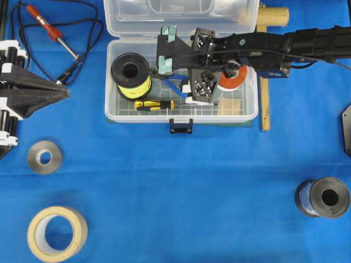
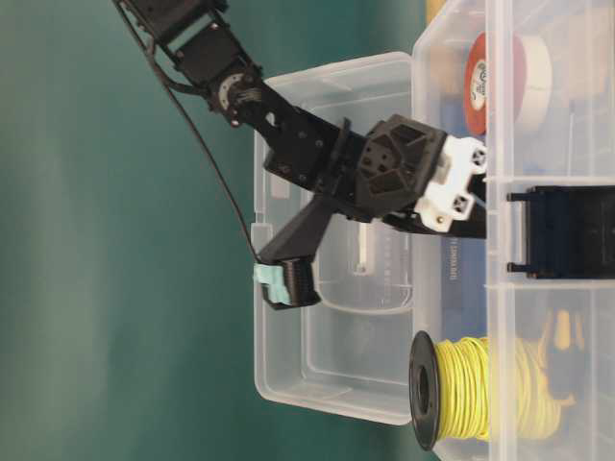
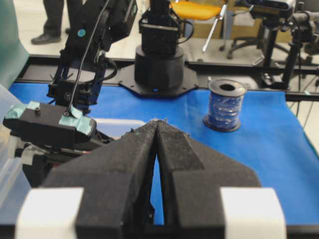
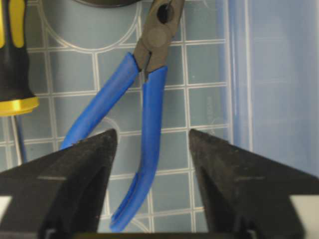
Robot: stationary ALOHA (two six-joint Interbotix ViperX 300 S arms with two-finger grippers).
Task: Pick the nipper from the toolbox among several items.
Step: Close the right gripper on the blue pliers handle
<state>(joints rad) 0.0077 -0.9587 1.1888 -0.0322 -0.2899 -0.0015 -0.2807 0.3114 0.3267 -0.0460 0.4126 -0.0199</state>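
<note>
The nipper [image 4: 149, 94] lies flat on the gridded floor of the clear toolbox [image 1: 112, 112], its dark pointed jaws away from me and its curved blue handles spread. My right gripper [image 4: 153, 137] hangs open just above it. One blue handle runs between the fingers without touching them, and the other passes behind the left finger [image 4: 75, 169]. From overhead the right arm reaches into the toolbox from the right, and a bit of blue handle [image 1: 175, 83] shows beside the right gripper [image 1: 192, 85]. My left gripper [image 1: 52, 94] rests shut and empty at the table's left edge.
In the toolbox lie a yellow wire spool [image 1: 131, 74], a yellow-and-black screwdriver [image 1: 154, 104] and an orange tape roll [image 1: 233, 79]. Outside it lie a red soldering iron [image 1: 46, 24], a metal ring [image 1: 44, 157], a masking tape roll [image 1: 56, 233] and a dark spool [image 1: 323, 197].
</note>
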